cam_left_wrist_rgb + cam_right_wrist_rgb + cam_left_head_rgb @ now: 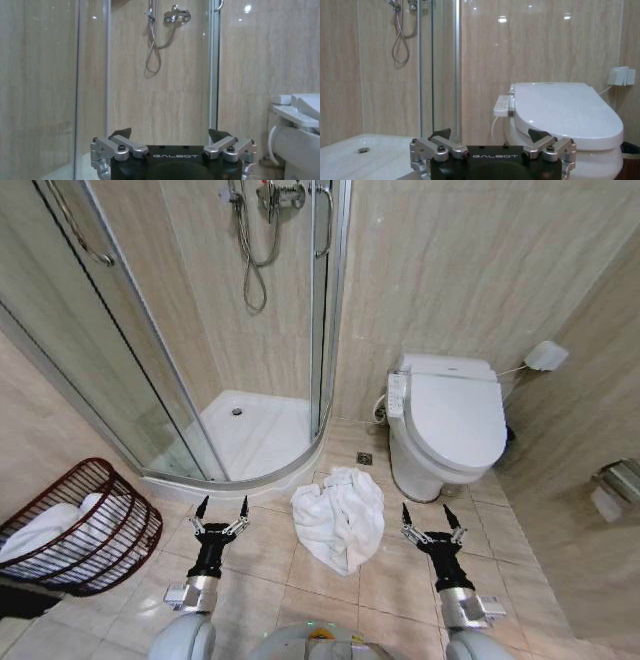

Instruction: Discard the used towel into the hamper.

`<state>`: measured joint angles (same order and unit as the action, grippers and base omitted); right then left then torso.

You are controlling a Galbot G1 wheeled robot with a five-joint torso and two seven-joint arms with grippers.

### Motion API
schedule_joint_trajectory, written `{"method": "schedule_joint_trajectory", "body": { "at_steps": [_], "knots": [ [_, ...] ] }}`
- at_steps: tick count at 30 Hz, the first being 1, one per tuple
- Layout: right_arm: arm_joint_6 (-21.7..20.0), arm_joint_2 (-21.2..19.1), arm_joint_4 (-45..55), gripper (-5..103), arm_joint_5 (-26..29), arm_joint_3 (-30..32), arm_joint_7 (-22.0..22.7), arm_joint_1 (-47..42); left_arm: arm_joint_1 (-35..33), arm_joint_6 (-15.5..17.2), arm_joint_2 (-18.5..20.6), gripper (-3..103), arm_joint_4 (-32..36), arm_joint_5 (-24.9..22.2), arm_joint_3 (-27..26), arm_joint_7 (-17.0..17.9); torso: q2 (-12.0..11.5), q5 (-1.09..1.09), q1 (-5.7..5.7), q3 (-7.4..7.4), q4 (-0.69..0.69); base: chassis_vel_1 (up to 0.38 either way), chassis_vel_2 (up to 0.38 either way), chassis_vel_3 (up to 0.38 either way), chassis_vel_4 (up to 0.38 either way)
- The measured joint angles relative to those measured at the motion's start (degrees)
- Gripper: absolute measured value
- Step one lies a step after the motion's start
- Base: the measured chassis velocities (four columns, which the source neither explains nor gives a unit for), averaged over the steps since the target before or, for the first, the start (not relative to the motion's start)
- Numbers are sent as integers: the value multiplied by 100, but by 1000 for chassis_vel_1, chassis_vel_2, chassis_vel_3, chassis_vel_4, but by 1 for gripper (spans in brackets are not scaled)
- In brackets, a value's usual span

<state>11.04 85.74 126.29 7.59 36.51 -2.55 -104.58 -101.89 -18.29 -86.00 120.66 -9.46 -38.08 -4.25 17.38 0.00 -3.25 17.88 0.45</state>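
On the tiled floor (250, 555), bounded by the shower (240, 430) at the back left, the toilet (450, 425) at the back right and walls on both sides, the towel (340, 515) lies crumpled near the middle, between shower lip and toilet base. The hamper (85, 530) sits at the floor's left edge against the wall, tilted, with white cloth already inside it.

Open room is widest in front of the towel; it narrows toward the drain (364, 458) behind it.

Likely trouble: a loose heap may be pinched by one fold only, so the rest trails and drags or snags on the hamper's rim; a swing leftward could also clip the shower's glass.

The left gripper (221, 511) hangs left of the towel, its jaws spread. The right gripper (431, 518) hangs to the towel's right before the toilet, jaws likewise spread; both hold nothing.
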Motion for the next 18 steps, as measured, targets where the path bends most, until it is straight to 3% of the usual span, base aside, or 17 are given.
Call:
{"method": "schedule_joint_trajectory", "body": {
  "at_steps": [9,11,18],
  "knots": [
    [30,-14,-9,100,-1,0,2,-19,31,-58,-30,100,-6,-23,6,-13,-168,0,56,-112,0,0,0,0,0],
    [31,-8,-39,100,-35,2,106,-5,103,-226,-60,100,-63,-174,2,-45,-217,0,67,-149,0,0,0,0,0],
    [57,18,-92,100,-7,64,153,47,109,-301,-37,100,-73,-282,-18,-108,-225,0,68,-159,0,0,0,0,0]
  ]
}}
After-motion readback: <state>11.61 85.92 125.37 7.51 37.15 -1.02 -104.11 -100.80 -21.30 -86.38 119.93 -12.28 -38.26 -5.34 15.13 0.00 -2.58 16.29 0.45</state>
